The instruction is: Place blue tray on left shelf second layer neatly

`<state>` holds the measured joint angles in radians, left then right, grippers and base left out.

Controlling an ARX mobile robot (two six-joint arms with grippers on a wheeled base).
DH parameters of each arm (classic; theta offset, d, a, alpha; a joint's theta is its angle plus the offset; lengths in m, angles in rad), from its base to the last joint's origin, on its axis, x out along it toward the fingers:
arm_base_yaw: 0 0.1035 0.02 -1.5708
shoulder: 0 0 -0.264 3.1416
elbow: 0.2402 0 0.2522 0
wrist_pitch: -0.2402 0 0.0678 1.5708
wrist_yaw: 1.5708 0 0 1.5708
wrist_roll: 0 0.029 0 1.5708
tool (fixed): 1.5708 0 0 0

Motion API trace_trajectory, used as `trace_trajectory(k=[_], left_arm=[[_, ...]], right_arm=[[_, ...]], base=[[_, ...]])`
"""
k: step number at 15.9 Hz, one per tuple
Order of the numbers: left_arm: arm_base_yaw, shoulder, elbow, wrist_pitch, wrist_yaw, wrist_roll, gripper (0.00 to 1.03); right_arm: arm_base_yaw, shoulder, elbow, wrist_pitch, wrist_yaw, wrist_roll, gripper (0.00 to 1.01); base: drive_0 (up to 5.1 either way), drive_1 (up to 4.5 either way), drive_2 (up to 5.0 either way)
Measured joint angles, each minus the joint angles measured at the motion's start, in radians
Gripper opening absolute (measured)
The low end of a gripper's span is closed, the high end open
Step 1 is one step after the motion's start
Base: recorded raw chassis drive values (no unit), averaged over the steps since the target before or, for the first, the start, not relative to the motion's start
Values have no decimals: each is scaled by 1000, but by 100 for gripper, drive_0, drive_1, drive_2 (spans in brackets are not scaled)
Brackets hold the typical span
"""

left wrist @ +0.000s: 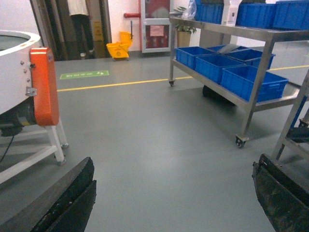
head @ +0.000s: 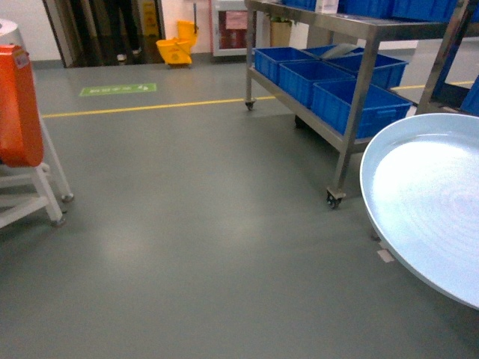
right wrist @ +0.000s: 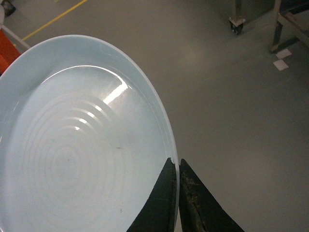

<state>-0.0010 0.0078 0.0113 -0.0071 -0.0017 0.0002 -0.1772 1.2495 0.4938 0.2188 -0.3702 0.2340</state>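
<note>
- Right gripper (right wrist: 176, 193): jaws clenched on the rim of the tray (right wrist: 82, 140), one finger inside the rim, one outside. Single-edge pinch only.
- Tray position: carried in the air above the floor (head: 194, 224), at the right edge of the head view, clearly tilted, empty. Not yet at any shelf.
- Left gripper (left wrist: 174, 198): fingers spread wide, nothing between them; released and idle, facing the open floor.
- Steel rack (head: 352, 90) stands ahead right with dark-blue crates (head: 359, 105) on its lower level. Judgement: which shelf is the "left shelf" cannot be settled from these views.
- Risk 1: glossy rim held at one point; tray could pivot or slip out of the jaws if the base jolts or the arm swings fast.
- Risk 2: the wide tray overhangs far from the grip; its far edge may strike a rack post or crate on approach.
- Risk 3: entering the shelf tilted would leave it askew, not neat.
- Writing: green floor sign (head: 118, 89) has lettering, too small to read. Yellow mop bucket (head: 177, 49) shows no legible label.
</note>
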Motion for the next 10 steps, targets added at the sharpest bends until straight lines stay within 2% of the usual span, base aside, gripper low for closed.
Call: trace_trajectory(k=[10], left_arm=[[0,0,0,4,2,0,98]], right_arm=[[0,5,0,1,-1,0,2]], base=[[-165,250,-581]])
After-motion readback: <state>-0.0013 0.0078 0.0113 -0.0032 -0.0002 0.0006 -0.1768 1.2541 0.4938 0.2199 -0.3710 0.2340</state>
